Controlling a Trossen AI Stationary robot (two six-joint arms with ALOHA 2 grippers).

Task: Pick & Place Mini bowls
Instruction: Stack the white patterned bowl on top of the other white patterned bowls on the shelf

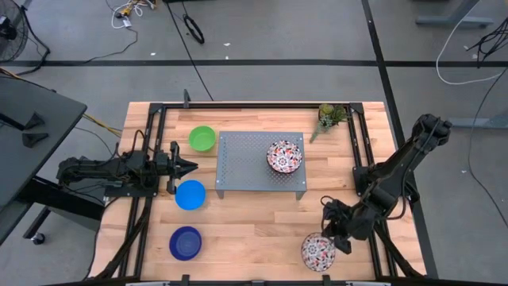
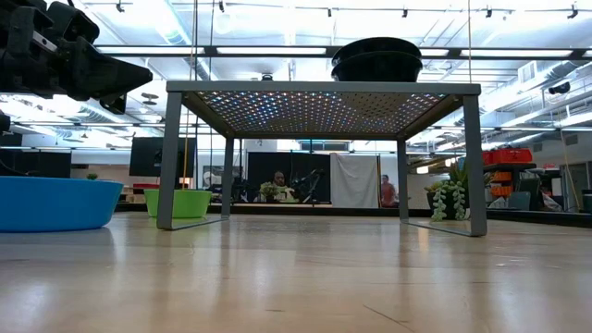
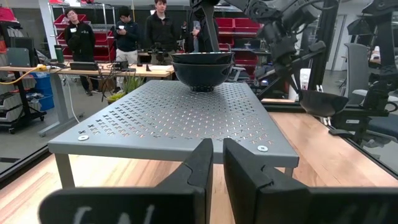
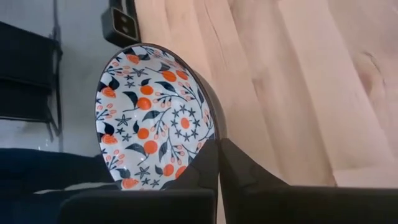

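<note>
— Wooden table first: what sits on it?

— A grey perforated stand in the middle, with floral bowls stacked on it; the left wrist view shows two, one nested in the other. A potted plant stands just beyond the stand's far right corner.

— And the plain bowls?

— All on the left side. The green bowl is beside the stand's far left corner, the light blue bowl by its near left corner, the dark blue bowl nearer the front edge.

— Where is the left gripper?

— Hovering with its tips between the green and light blue bowls, pointed at the stand's left edge. Its fingers stand a narrow slit apart with nothing between them.

— The right gripper?

— Down at the front right of the table, its fingers pinched on the rim of another floral bowl. That bowl tilts up ahead of the fingertips, its patterned inside facing the wrist camera.

— Anyone in the room?

— Several people stand by benches far behind the table.
</note>
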